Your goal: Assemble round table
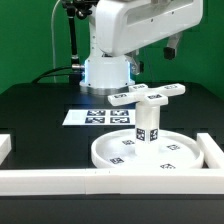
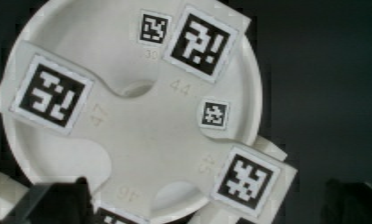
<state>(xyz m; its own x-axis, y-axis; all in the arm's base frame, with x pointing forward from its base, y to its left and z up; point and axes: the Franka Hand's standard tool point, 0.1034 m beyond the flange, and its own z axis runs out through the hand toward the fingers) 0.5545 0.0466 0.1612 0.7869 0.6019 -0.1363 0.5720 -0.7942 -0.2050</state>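
A white plastic round table stands upside down near the front of a black desk (image 1: 35, 100). Its big rimmed disc (image 1: 175, 155) lies flat, a short leg (image 1: 147, 128) stands upright on the disc's middle, and the cross-shaped base (image 1: 150, 95) sits on top of the leg. The disc rests close to the white rails (image 1: 50, 180) at the front and at the exterior view's right. Behind it lies the marker board (image 1: 95, 117). The white arm (image 1: 120, 25) hangs above, its jaws well clear of the base, seemingly parted and gripping nothing; the wrist view looks down on the cross. The base probably needs tightening onto the leg. To do that well, the jaws should come straight down over the centre of the cross, grip it squarely, and turn without tipping the leg or sliding the disc. No brand or words can be read; the parts carry only black-and-white square tags (image 2: 201, 45) and small engraved marks.
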